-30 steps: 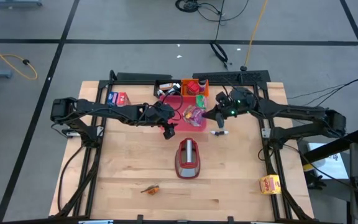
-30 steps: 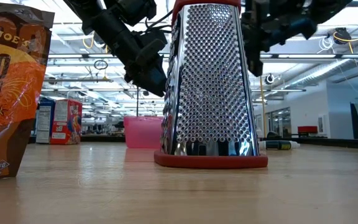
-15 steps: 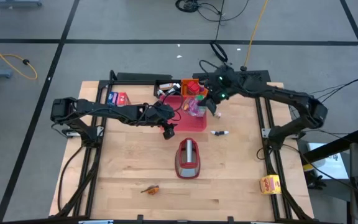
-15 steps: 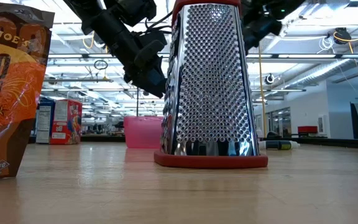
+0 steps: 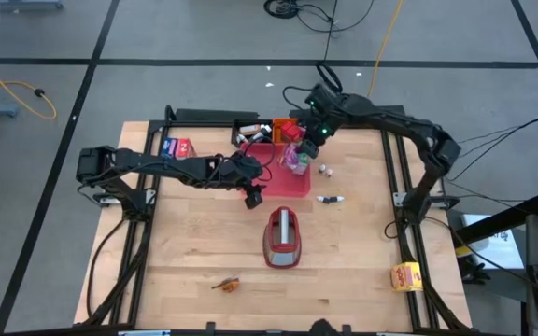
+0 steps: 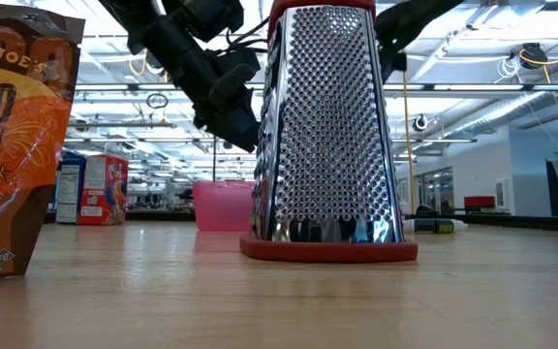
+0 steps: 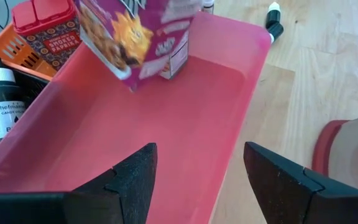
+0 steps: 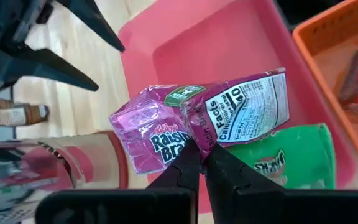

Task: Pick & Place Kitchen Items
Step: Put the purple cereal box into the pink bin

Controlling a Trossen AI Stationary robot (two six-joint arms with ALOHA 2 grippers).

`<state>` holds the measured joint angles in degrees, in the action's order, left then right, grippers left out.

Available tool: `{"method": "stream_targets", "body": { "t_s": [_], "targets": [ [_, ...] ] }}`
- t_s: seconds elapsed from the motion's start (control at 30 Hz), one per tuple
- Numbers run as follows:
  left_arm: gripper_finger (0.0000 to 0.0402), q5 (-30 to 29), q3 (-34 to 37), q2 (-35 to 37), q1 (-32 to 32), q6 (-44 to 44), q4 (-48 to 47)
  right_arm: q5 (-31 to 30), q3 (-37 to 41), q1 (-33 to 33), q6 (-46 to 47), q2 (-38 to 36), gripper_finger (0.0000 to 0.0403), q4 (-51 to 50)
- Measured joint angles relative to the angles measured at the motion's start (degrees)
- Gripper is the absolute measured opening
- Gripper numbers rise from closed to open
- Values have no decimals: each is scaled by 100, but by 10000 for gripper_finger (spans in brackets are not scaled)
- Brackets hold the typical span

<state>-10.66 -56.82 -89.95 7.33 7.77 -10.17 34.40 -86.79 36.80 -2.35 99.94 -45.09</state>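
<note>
Already over the tray a second ago, the small purple-pink Raisin Bran cereal carton (image 8: 199, 121) now hangs above the far right part of the square pinkish-red plastic tray (image 5: 269, 183), pinched narrowly at its lower edge by the right gripper (image 8: 202, 163). In the left wrist view the carton (image 7: 138, 38) sits tilted over the tray floor, and whether it touches is unclear. A green packet (image 8: 284, 163) lies under it, near the orange slotted basket (image 5: 293, 125) behind the tray. To finish well, the right arm should probably lower until the carton rests on bare tray floor, clear of the green packet and the wall, then part its fingers without dragging it. That arm reaches in a long arc from the table's right edge, wrist bent downward. The left gripper (image 7: 197, 180) waits partly open and empty at the tray's near-left corner, its arm stretched low across the wooden table (image 5: 185, 252) beside the red-based metal box grater (image 5: 283, 237).
</note>
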Motion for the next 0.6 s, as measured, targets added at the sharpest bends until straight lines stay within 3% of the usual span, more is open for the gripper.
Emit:
{"method": "stream_targets", "body": {
  "t_s": [0.3,0.47,0.6],
  "targets": [
    [244,0,0,0,48,-11,17,147,-556,101,-750,495,2,-832],
    [244,0,0,0,46,-9,22,156,-703,141,-778,474,7,-817],
    [244,0,0,0,46,-5,22,-155,-701,175,-669,494,20,-860]
  ]
}}
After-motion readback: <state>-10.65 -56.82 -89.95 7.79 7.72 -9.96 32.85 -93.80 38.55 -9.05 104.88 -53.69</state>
